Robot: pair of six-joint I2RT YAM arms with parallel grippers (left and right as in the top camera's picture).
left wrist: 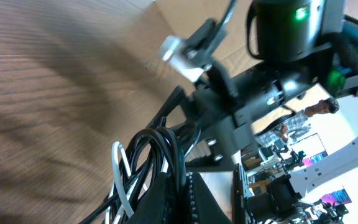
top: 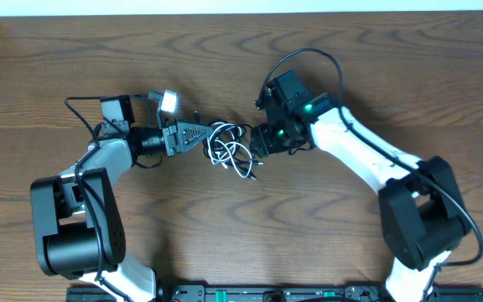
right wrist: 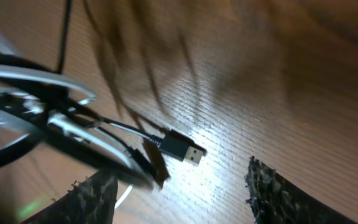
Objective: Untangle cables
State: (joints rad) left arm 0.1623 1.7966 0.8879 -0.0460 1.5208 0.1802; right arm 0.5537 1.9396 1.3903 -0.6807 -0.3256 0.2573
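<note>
Black loops and white loops hang from the left gripper in one small clump above the middle of the wooden table [top: 241, 243], between the two arms. The black cord [top: 227, 132] coils over the upper part of the clump, and the white cord [top: 240, 166] trails out of its lower side toward the near edge. The two cross each other several times; I cannot trace which passes over which.

The left gripper [top: 206, 132] reaches in from the left with its jaws fully closed. In its wrist view, black loops rise straight off its fingers [left wrist: 176, 199], so it appears to have the black cord pinched, while the white cord runs just beside the fingers and may be caught too.

The right gripper [top: 260, 141] hangs at the right side of the clump. Its wrist view shows the jaws wide apart with nothing between them. A black USB plug [right wrist: 182, 149] lies on the wood just ahead of them, at the end of a thin black lead that runs back into the blurred coils.

As I judge it, the task is at an early stage: one side is anchored, but no cord is drawn clear and both share one clump. What is left is nearly everything: taking a free end, likely that plug, pulling it out through the loops, and laying the two cords apart
</note>
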